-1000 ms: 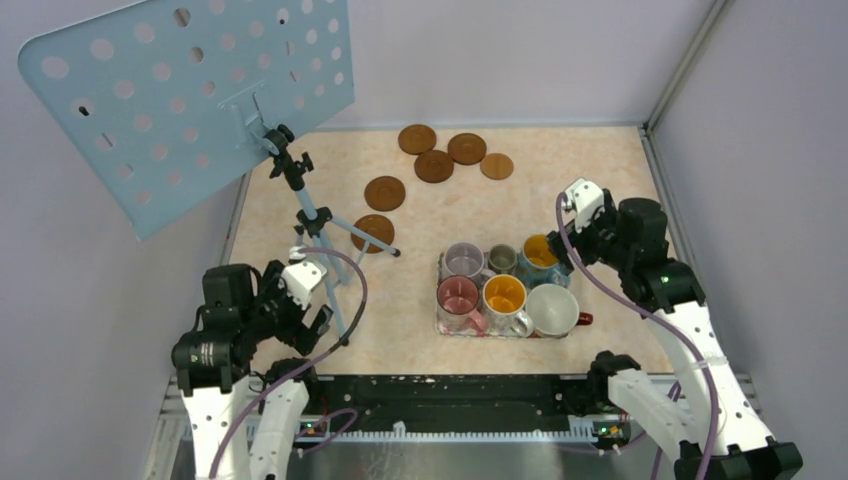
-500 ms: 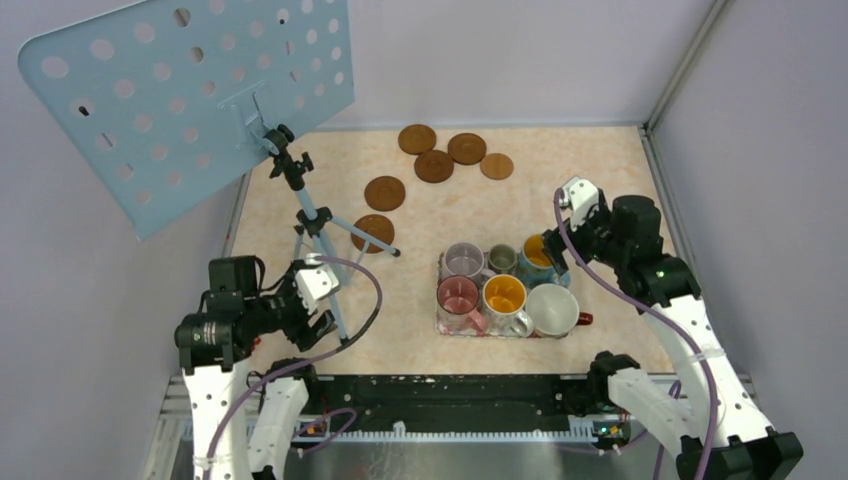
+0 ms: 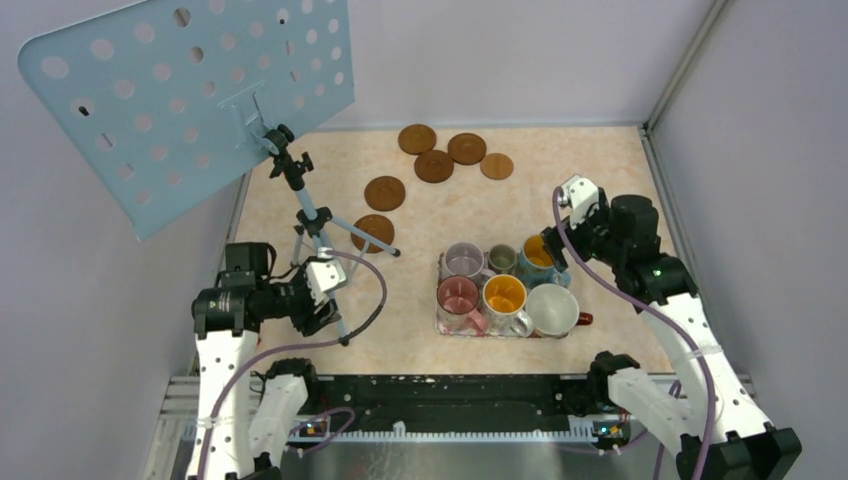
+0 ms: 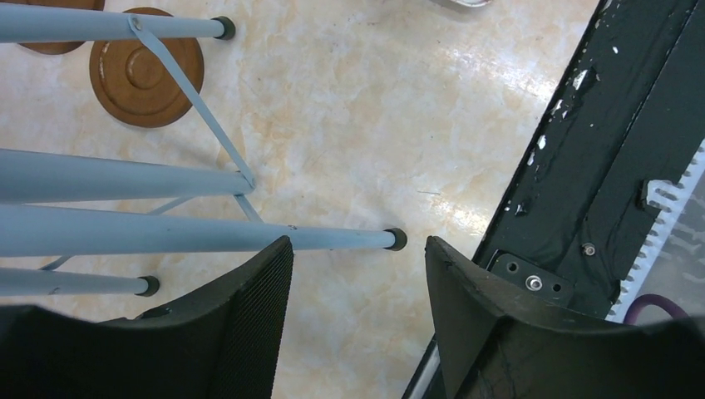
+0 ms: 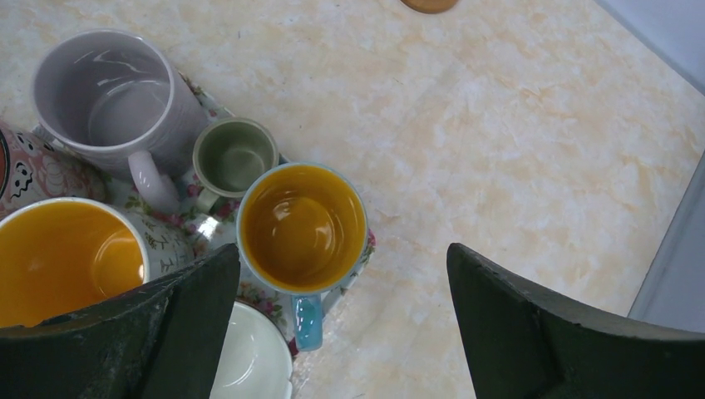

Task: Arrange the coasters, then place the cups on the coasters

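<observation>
Several brown coasters (image 3: 434, 166) lie scattered at the back of the table, one (image 3: 373, 230) under a tripod leg and also seen from the left wrist (image 4: 145, 66). Several cups stand crowded on a floral tray (image 3: 441, 326), among them the light blue cup (image 3: 538, 255) (image 5: 302, 226), the lavender cup (image 5: 112, 100) and the grey-green cup (image 5: 234, 155). My right gripper (image 3: 555, 245) (image 5: 342, 249) hangs open above the light blue cup's handle side. My left gripper (image 3: 325, 305) (image 4: 357, 249) is open and empty, well above the tripod leg's foot (image 4: 397, 238).
A blue tripod (image 3: 318, 222) carrying a big perforated blue plate (image 3: 190, 95) stands at the left, its legs spread across the floor around the left gripper. The black front rail (image 4: 599, 183) runs in front of the left gripper. Walls close the table on three sides.
My left arm has swung right toward the tripod's near leg and its jaws have narrowed. The right gripper has stayed nearly still over the light blue cup.
</observation>
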